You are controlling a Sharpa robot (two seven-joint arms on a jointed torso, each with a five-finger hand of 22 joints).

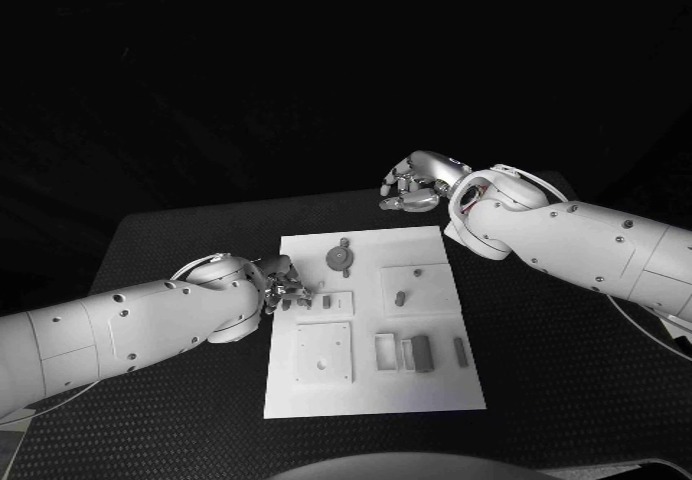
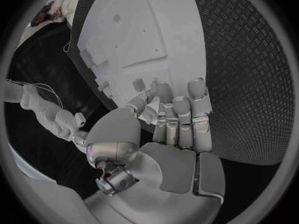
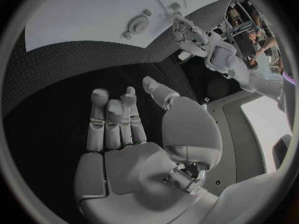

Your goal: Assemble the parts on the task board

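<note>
The white task board (image 1: pixel 433 385) lies in the middle of the black table. On it are a round part (image 1: pixel 340 258), a small peg (image 1: pixel 401 297), a square plate (image 1: pixel 325 352) and slim blocks (image 1: pixel 421 352) near its right side. My left hand (image 1: pixel 281 285) hovers at the board's left edge beside a small upright part (image 1: pixel 329 300). Its fingers (image 2: pixel 181 119) are curled, with the thumb against them; whether they pinch anything is hidden. My right hand (image 1: pixel 415 185) hangs over bare table past the board's far right corner, palm (image 3: pixel 124 129) empty, fingers loosely apart.
Textured black matting (image 1: pixel 548 340) surrounds the board on all sides. The right forearm (image 1: pixel 577 245) crosses the table's far right part. The board (image 3: pixel 93 15) and its round part (image 3: pixel 136 24) lie well beyond the right hand's fingertips.
</note>
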